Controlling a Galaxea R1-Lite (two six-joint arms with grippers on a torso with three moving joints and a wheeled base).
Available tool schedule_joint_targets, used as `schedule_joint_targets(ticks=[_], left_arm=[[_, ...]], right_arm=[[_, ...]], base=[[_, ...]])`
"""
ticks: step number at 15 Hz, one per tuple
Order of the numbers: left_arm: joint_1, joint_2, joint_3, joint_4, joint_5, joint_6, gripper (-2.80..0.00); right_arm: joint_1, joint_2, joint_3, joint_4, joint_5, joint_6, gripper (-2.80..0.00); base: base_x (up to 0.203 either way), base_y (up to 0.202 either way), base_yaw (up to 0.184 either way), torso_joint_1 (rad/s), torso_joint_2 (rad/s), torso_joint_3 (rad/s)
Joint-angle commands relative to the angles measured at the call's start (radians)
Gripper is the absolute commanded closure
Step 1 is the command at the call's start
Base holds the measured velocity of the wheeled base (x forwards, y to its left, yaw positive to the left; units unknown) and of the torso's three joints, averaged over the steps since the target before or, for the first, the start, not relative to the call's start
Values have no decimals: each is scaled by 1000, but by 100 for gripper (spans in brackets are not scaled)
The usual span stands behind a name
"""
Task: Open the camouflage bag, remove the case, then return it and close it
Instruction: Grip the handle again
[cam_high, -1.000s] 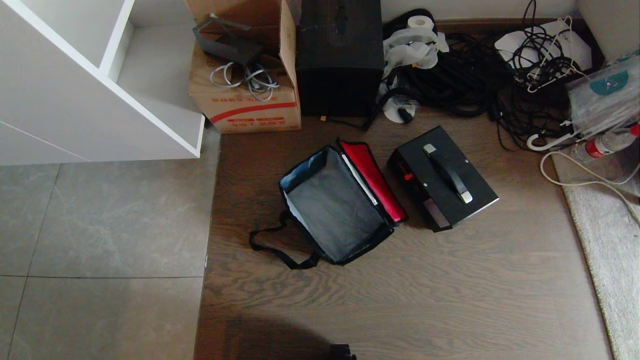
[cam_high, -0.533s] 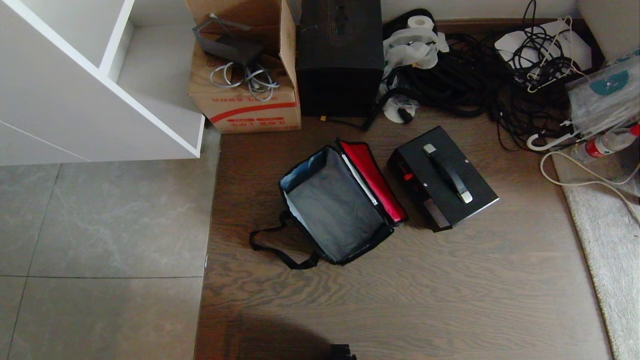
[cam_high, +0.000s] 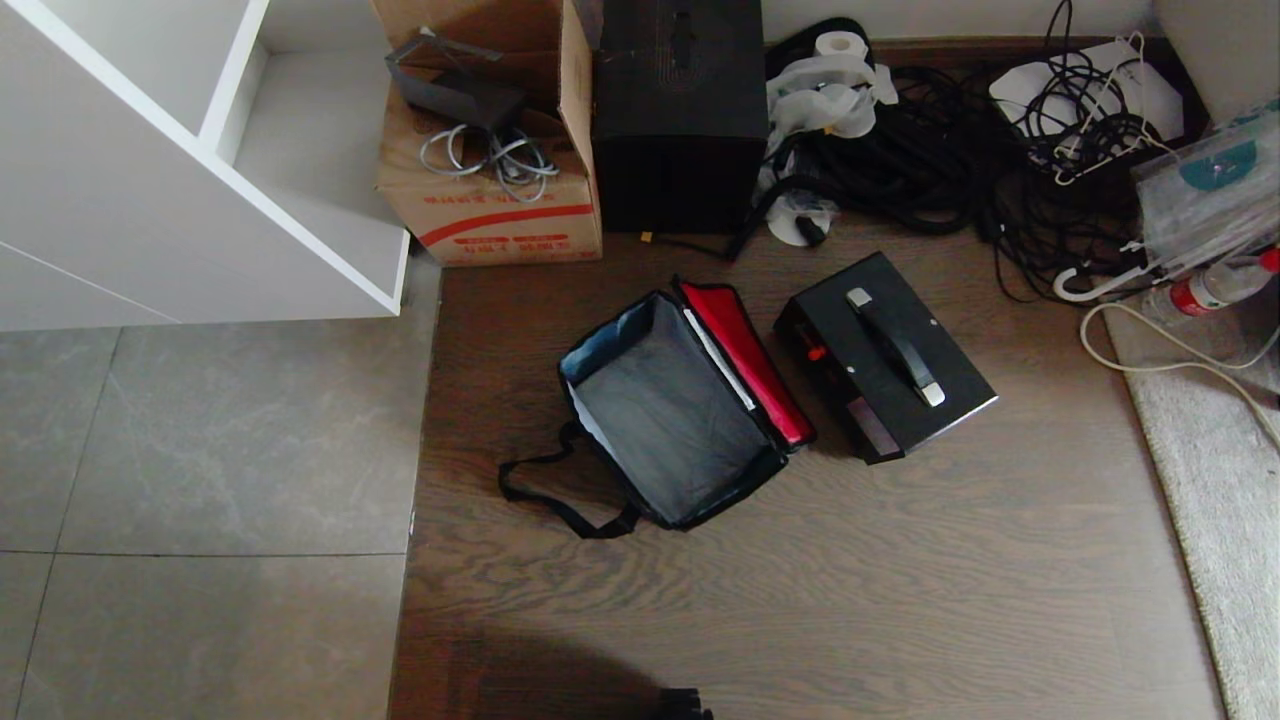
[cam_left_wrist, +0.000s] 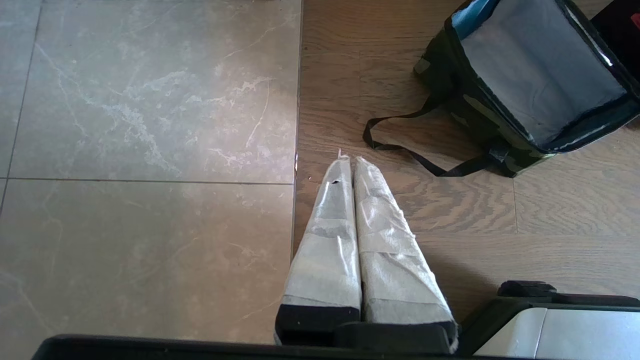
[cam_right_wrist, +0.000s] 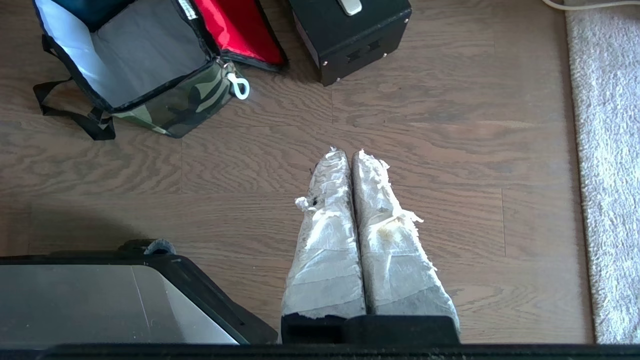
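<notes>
Camouflage bag (cam_high: 672, 412) lies open on the wooden floor (cam_high: 800, 600) at the centre of the head view. Its lid is folded back on the robot's right, exposing the red lining, and the grey interior holds nothing visible. A black webbing strap (cam_high: 560, 500) trails from the bag onto the floor on the robot's left. The case (cam_high: 885, 355) lies flat on the floor just beside the red lid, on the robot's right of the bag, with its handle facing up and a small red latch on the side toward the bag.

Left gripper (cam_left_wrist: 350, 160) hangs above the floor near the seam between the grey tiles (cam_left_wrist: 140, 150) and the wood, fingers pressed together and holding nothing. It is well apart from the bag. Right gripper (cam_right_wrist: 347, 152) hangs above bare wood, its wrapped fingers likewise closed on nothing, near neither the bag nor the case.

View differences:
- Neither gripper appears in the head view; each shows only in its own wrist view.
- The right wrist view shows the bag's camouflage end wall and a white ring (cam_right_wrist: 241, 89) at its zip, neither of which the head view shows. It also shows the case's end face and the edge of a pale rug (cam_right_wrist: 605, 150).
- The left wrist view shows the camouflage side wall and the strap loop.
- Only the head view shows the background: a red-striped cardboard box (cam_high: 490, 210), a taller black box (cam_high: 680, 120), a pile of black cables (cam_high: 950, 140) and a white shelf unit (cam_high: 180, 170).
</notes>
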Motion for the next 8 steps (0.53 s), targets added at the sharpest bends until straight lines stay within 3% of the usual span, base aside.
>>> schedule_joint_targets(ticks=[1,8], left_arm=[[0,1,9,-1,0,0,0],[0,1,9,-1,0,0,0]], right_arm=[[0,0,0,1,1,-1,0],[0,0,0,1,1,-1,0]], base=[[0,0,0,0,0,0],[0,0,0,0,0,0]])
